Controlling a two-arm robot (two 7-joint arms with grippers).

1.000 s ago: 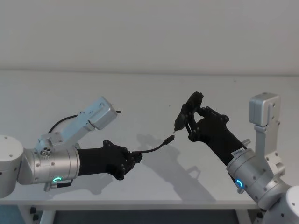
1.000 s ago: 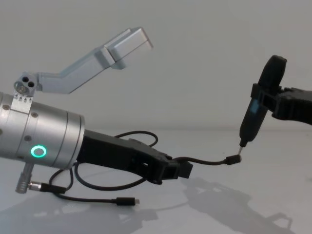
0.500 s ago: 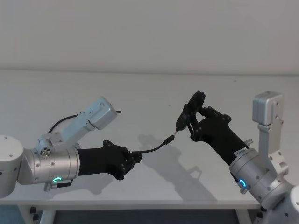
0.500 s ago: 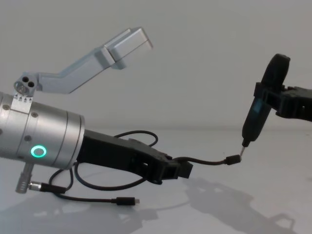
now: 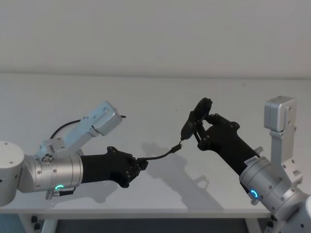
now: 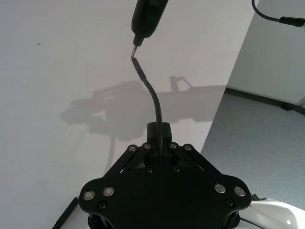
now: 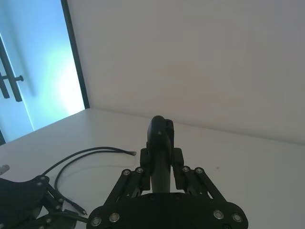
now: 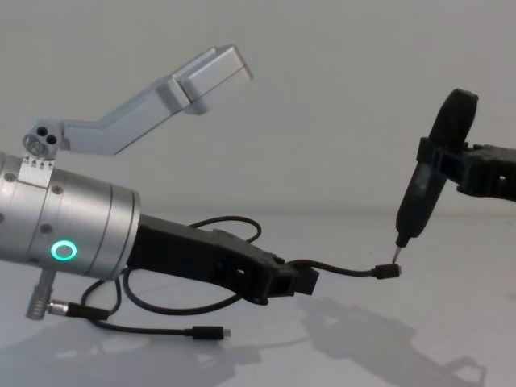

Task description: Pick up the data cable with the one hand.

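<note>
My left gripper (image 5: 141,165) (image 8: 302,282) (image 6: 161,138), black and on a silver cylinder with a green ring, is shut on the data cable (image 5: 160,154) (image 8: 347,272) (image 6: 151,95) a short way from one plug. That plug (image 8: 389,272) sticks out in the air toward the right. The remaining cord loops on the white table (image 8: 185,310) (image 7: 86,155) behind and under the left arm, its other plug (image 8: 211,331) lying flat. My right gripper (image 5: 199,127) (image 7: 159,160) is shut on a dark pen-like tool (image 5: 192,121) (image 8: 427,189) (image 6: 147,16), whose tip touches the raised plug.
A short lead with a silver barrel connector (image 8: 48,306) hangs under the left arm's cylinder. The table's front edge (image 5: 155,209) runs close below both arms. A bare white wall stands behind, and a glass door (image 7: 28,71) is off to one side.
The right arm has shifted slightly with its tool. The cable's free plug has sunk a little, still touching the tool tip. The left arm has stayed still.
</note>
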